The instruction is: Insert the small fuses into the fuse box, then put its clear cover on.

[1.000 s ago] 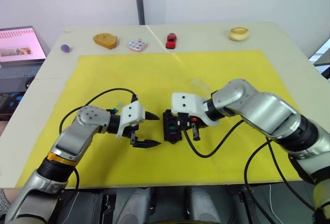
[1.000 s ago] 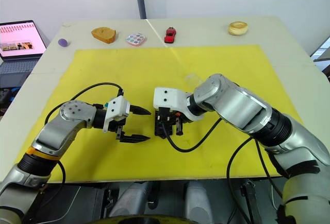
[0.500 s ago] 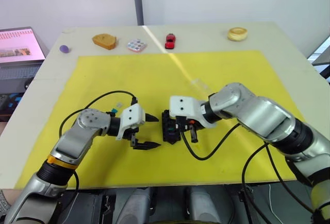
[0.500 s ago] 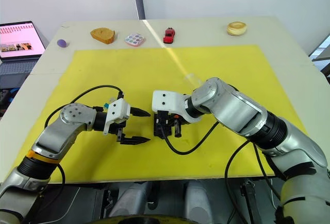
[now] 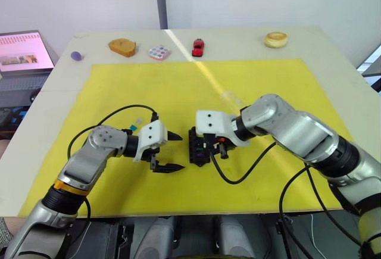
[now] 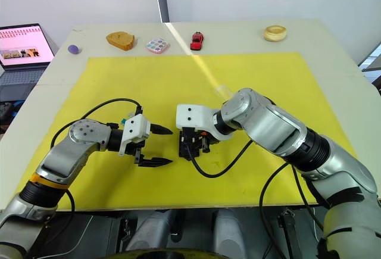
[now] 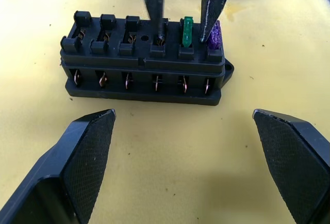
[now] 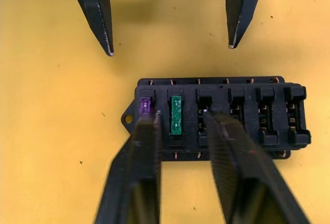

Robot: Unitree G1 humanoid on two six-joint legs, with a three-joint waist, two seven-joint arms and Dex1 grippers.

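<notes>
Fuse box [image 5: 197, 147] sits mid yellow mat, green fuse [image 8: 176, 115] and purple fuse [image 8: 145, 105] seated at one end. Right gripper [image 8: 180, 126] straddles green fuse, fingers parted, touching box. Left gripper [image 5: 172, 151] spread wide just beside box.

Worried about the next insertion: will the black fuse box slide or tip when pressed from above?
The fuse box looks rigid and sits flat and low on the yellow mat, so tipping seems unlikely. Nothing grips it; the open left gripper stands apart, so it might slide.

Bare yellow mat [image 5: 178, 89] lies open across the frame's middle and upper part; at centre the right gripper [image 5: 215, 150] crowds the fuse box [image 5: 197, 146]; left gripper [image 5: 168, 150] flanks its left side, jaws spread.
</notes>
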